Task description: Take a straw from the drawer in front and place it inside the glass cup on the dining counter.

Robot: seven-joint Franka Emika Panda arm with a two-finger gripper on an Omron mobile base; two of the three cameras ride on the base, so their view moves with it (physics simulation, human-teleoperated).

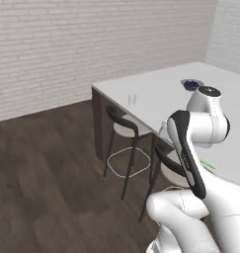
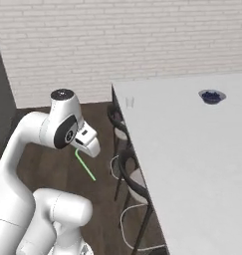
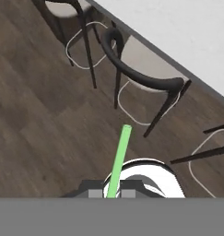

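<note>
Light green and thin, the straw (image 2: 85,165) is pinched at its upper end in the closed hand (image 2: 78,149), slanting down over the dark wood floor (image 1: 47,163) beside the desk (image 2: 192,149). The white arm is folded, its wrist tipped downward short of the desk's near long edge, above the black stools (image 3: 141,69). The glass cup (image 1: 132,99) stands well apart, near the desk's far left corner. A dark bowl (image 2: 211,95) sits toward the desk's far edge.

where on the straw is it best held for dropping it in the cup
Near one end, as the gripper has it now: pinched across the thin shaft, leaving most of the straw free beyond the fingertips. That long free end can enter the glass cup from above.
</note>
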